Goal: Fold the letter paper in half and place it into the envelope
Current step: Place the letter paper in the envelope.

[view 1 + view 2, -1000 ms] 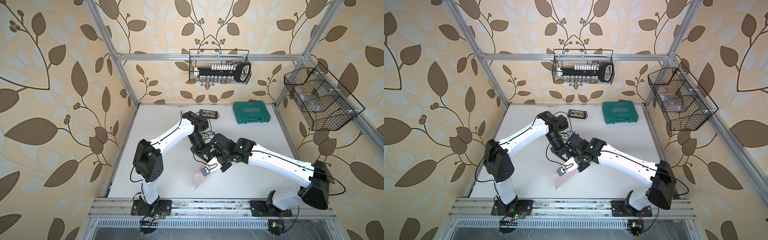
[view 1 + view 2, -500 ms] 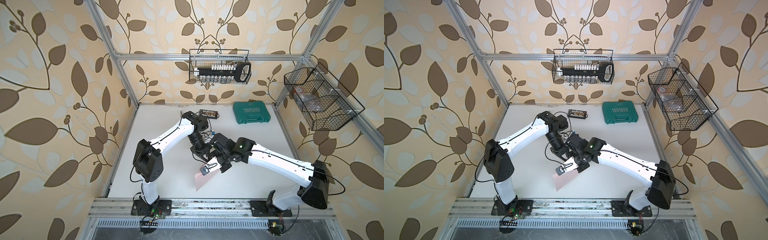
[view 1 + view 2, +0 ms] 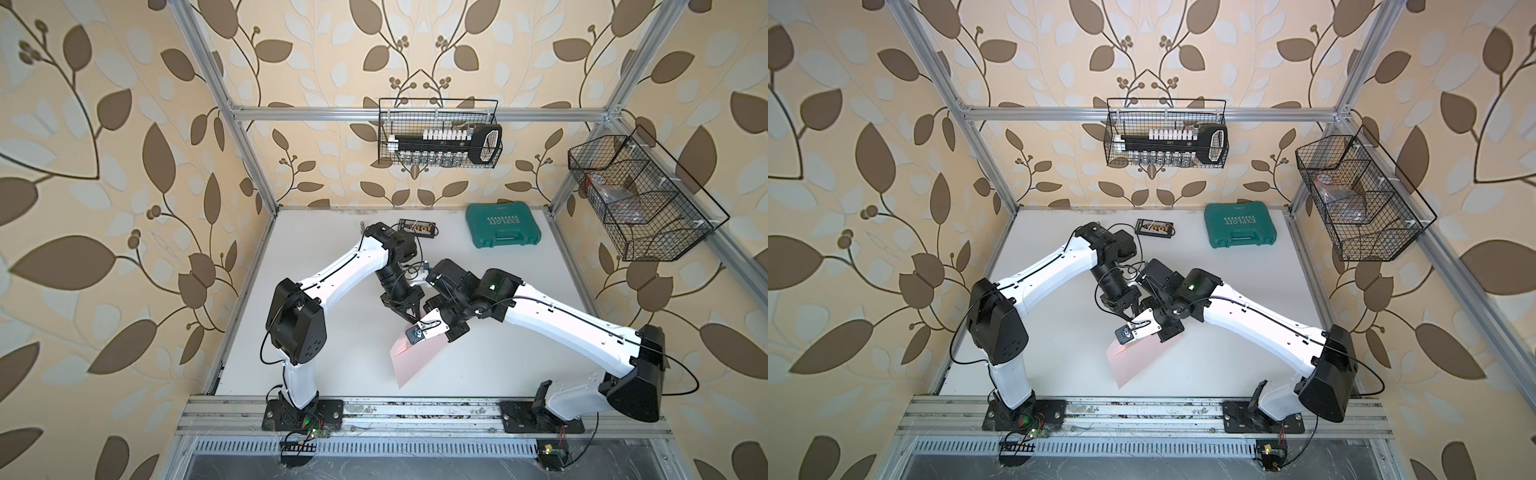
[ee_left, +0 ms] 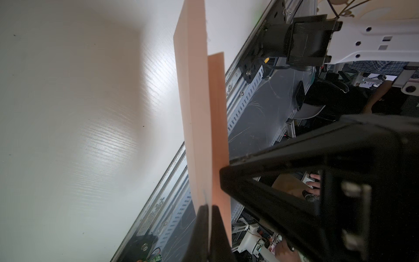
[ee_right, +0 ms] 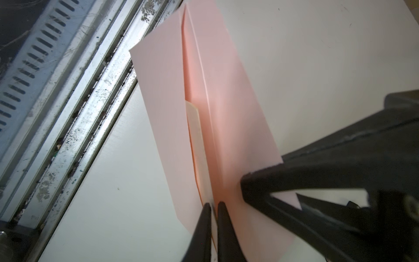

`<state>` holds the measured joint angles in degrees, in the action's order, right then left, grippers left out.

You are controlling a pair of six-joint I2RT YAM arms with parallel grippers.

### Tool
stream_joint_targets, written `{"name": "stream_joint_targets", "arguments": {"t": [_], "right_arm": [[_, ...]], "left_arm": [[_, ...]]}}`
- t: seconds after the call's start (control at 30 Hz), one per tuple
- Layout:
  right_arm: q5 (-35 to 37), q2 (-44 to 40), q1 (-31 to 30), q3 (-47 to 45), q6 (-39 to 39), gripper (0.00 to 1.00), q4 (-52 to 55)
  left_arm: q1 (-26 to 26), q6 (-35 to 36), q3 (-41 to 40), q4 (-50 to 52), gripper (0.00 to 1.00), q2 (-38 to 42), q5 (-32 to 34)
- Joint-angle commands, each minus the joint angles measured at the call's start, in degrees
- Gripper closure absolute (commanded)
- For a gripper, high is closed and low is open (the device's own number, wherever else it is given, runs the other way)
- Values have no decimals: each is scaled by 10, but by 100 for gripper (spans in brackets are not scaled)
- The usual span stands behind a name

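Your left gripper [image 4: 209,209] clamps the envelope [image 4: 197,102]; your right gripper [image 5: 214,206] pinches the letter paper [image 5: 196,136]: push it straight ahead, deeper inside.

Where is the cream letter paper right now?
In the right wrist view, the letter paper sits partly inside the open mouth of the pink envelope, pinched by the right gripper, near the front rail.

Between right fingers [image 5: 224,229] and on into envelope [image 5: 163,95]: letter paper [image 5: 196,136]; between left fingers [image 4: 199,229], envelope's edge (tabletop [image 5: 328,56] beneath).
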<state>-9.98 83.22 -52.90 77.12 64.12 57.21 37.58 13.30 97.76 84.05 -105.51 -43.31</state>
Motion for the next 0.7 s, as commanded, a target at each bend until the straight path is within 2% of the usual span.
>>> {"name": "stream_joint_targets", "arguments": {"t": [0.0,0.67], "right_arm": [[-30,10,0,23,-7,93,34],[-25,45,-15,2,-23,99,-18]], "left_arm": [[7,8,14,17,100,6,-11],[14,7,8,15,100,17,-25]]}}
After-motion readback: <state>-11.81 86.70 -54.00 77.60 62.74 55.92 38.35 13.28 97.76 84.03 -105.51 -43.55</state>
